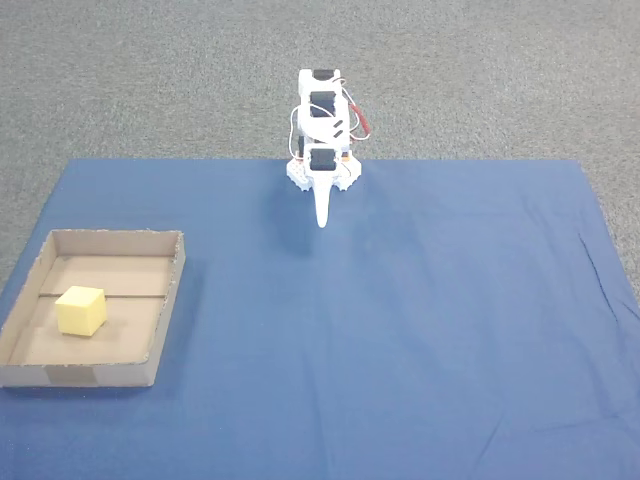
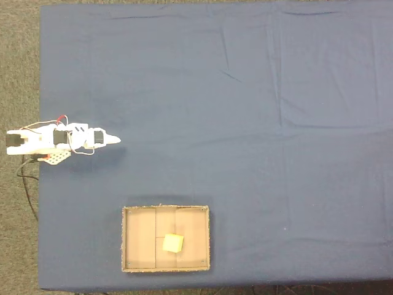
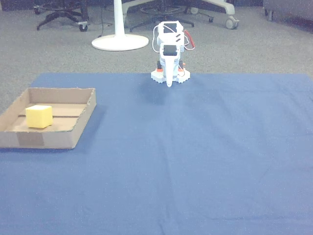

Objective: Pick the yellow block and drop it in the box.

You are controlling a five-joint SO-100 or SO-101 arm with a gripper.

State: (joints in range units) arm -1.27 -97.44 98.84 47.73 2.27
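Inside the box (image 1: 170,300), the yellow block (image 1: 81,310) is already being carried on the floor, beside the seam line.

By appearance the drop is judged complete; the remaining step is being taken as a retreat to rest, best done by keeping the arm folded at its base, well apart from the box, so that the low walls are not being disturbed. The pincer (image 1: 322,212) is being presented as a single narrow point over the blue cloth (image 1: 420,320) on the desk; its jaws are being seen pressed together, empty, nothing being grasped or touched. The same is being confirmed from above (image 2: 112,140).
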